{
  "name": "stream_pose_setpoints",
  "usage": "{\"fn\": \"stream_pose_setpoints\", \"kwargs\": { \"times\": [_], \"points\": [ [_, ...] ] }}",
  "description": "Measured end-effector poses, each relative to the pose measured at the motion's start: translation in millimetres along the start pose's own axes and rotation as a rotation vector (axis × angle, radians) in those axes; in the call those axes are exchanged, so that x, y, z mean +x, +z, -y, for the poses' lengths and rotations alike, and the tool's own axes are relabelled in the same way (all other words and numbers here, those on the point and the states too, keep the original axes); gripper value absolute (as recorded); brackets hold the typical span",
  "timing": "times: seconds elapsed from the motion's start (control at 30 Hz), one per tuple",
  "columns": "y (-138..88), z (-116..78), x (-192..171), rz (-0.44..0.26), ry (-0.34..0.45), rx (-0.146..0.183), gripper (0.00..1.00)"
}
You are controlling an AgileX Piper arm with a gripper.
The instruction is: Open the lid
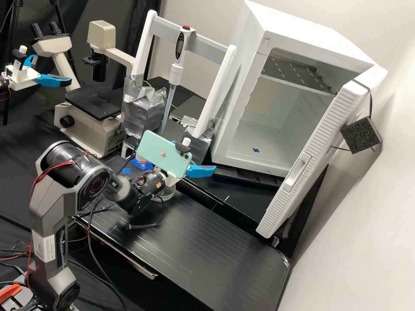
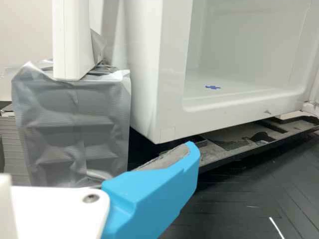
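Over the black bench (image 1: pixel 194 242), before the open white cabinet (image 1: pixel 302 47), has the grey arm (image 1: pixel 48 216) bent and the gripper (image 1: pixel 195 155) spread wide and empty, presumably to leave room for gripping. Has the clear round dish (image 1: pixel 169 195) on the bench, partly hidden, likely the one to uncover; cannot tell lid from base.

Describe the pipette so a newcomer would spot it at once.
Left of the open white cabinet in the high view, two white uprights carry a grey crossbar. The pipette sits mid-bar, tip down; its red top button sets it apart from both uprights.
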Motion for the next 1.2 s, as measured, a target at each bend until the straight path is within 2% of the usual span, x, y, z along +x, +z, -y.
{"fn": "stream_pose_setpoints", "kwargs": {
  "times": [0.33, 0.5, 0.73, 0.87, 0.97, 1.13, 1.2],
  "points": [
    [0, -0.1, 0, -0.001, 0.001, 0.0, 1.0],
    [3, 0.7, -11, -0.009, 0.017, 0.003, 1.0],
    [9, -5.6, -60, -0.09, 0.078, 0.023, 1.0],
    [9, -3.9, -100, -0.13, 0.068, 0.03, 1.0],
    [9, 2.5, -124, -0.151, 0.041, 0.011, 1.0],
    [11, 5.4, -136, -0.189, -0.012, -0.039, 1.0],
    [17, 0.8, -138, -0.177, -0.018, -0.037, 1.0]
  ]
}}
